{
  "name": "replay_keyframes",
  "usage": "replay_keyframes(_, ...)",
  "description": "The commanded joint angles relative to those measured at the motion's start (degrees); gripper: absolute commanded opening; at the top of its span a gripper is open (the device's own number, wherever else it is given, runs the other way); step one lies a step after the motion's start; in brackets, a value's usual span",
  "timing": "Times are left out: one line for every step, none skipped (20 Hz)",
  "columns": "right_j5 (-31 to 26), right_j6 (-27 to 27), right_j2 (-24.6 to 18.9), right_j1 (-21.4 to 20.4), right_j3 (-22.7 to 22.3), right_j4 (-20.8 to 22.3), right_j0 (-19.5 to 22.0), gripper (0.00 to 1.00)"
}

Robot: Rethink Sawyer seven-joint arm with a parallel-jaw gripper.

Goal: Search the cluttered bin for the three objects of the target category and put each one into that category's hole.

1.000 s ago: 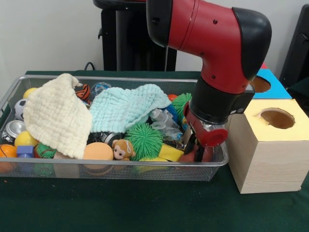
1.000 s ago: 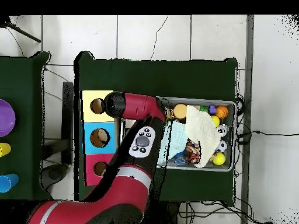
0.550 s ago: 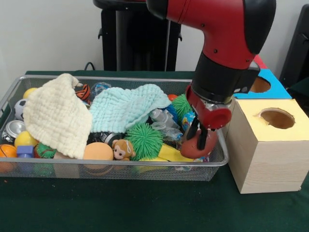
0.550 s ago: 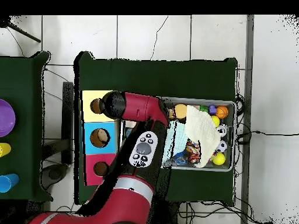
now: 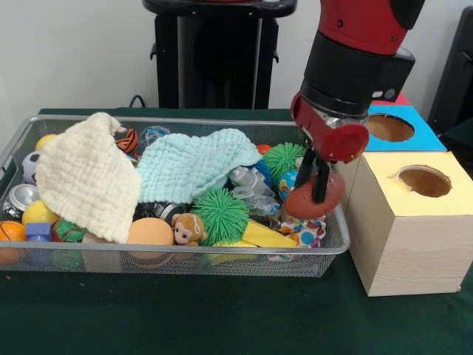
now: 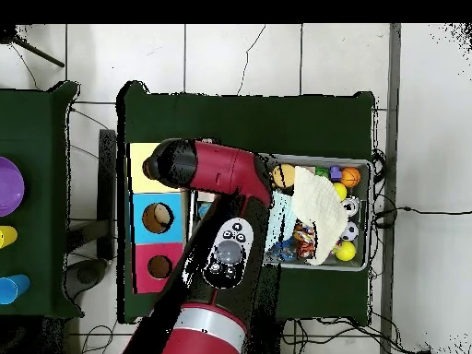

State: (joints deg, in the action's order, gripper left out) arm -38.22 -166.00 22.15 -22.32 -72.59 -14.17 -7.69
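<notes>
Front view shows the tool (image 5: 316,194) clenched on a red rounded object (image 5: 312,202), raised just above the wire bin's (image 5: 170,257) right end, beside the yellow-topped box (image 5: 411,229).

Gripper (image 5: 316,194) lifted red object (image 5: 312,201) above bin (image 5: 185,255).

We see a dark green tabletop (image 5: 185,318) carrying a wire mesh bin (image 5: 222,260) full of toys and cloths, with a yellow-topped wooden box (image 5: 406,237) just beside the bin's end.
</notes>
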Motion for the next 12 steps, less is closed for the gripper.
replay_keyframes(-10.00, -1.85, -3.79, -3.91, -5.91, 0.36, 0.25, 0.00)
replay_keyframes(-10.23, -1.81, -3.78, -4.44, -6.33, 0.40, 0.17, 0.00)
replay_keyframes(-10.12, -1.41, -3.88, -5.36, -7.15, 0.54, 0.07, 0.00)
replay_keyframes(-10.25, -1.45, -3.94, -5.94, -7.61, 0.50, -0.01, 0.00)
replay_keyframes(-10.36, -1.08, -4.10, -6.97, -8.53, 0.52, -0.09, 0.00)
replay_keyframes(-10.86, -0.49, -4.55, -7.55, -8.94, 0.51, 0.03, 0.00)
replay_keyframes(-12.43, 0.68, -5.32, -8.82, -9.75, 0.28, 0.39, 0.00)
replay_keyframes(-13.33, 0.43, -5.14, -9.17, -9.74, 0.36, 0.11, 0.00)
replay_keyframes(-14.44, 0.13, -4.54, -9.93, -9.70, 0.72, -0.52, 0.00)
replay_keyframes(-15.38, 0.01, -4.84, -10.88, -10.23, 0.31, -0.55, 0.00)
replay_keyframes(-16.06, -0.51, -4.98, -11.96, -10.93, -0.14, -0.92, 0.00)
replay_keyframes(-16.39, -1.20, -4.71, -12.29, -10.99, -0.13, -1.47, 0.00)
